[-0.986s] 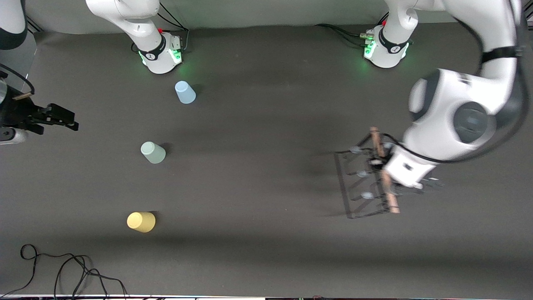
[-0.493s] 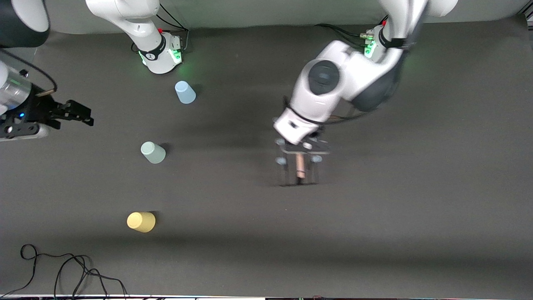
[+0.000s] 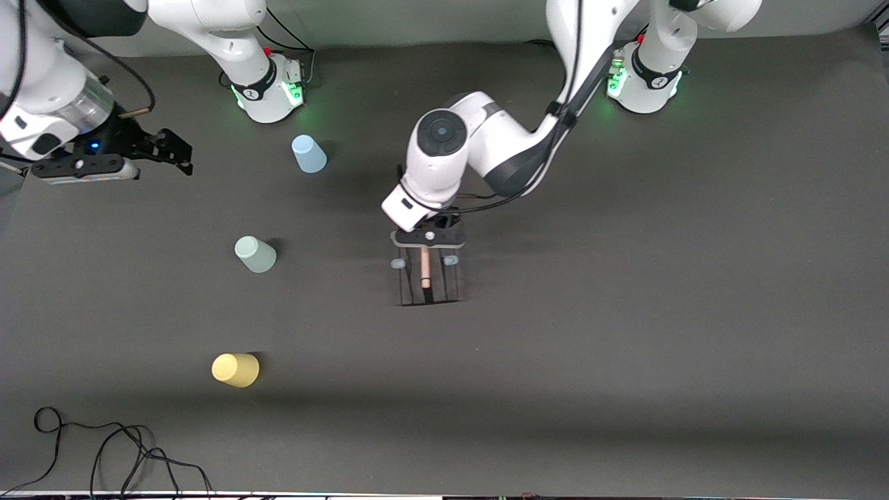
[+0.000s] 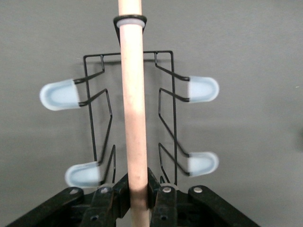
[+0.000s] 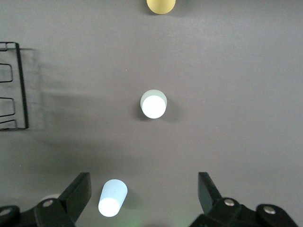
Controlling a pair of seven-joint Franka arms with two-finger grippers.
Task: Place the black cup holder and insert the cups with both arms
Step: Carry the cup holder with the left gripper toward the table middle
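Observation:
The black cup holder [image 3: 450, 283] is at the table's middle, upright, with its wooden rod handle [image 3: 424, 267] on top. I cannot tell whether its base touches the table. My left gripper [image 3: 426, 246] is shut on the rod [image 4: 132, 94]. Pale blue peg tips [image 4: 59, 93] stick out on both sides of the rod. My right gripper [image 3: 182, 151] is open and empty in the air, at the right arm's end. Three cups stand upside down: light blue [image 3: 308, 153], pale green [image 3: 255, 253] and yellow [image 3: 235, 369]. In the right wrist view the light blue cup [image 5: 112, 197] lies between the spread fingers of the right gripper [image 5: 143, 187].
A black cable [image 3: 104, 451] loops by the table's edge nearest the front camera, at the right arm's end. The two green-lit arm bases [image 3: 271, 87] [image 3: 642, 80] stand along the table's farthest edge. The pale green cup [image 5: 154, 104] and the rack's edge [image 5: 19, 85] also show in the right wrist view.
My left arm has swung the rack from the left arm's end of the table to its middle. My right gripper has moved in over the table toward the light blue cup.

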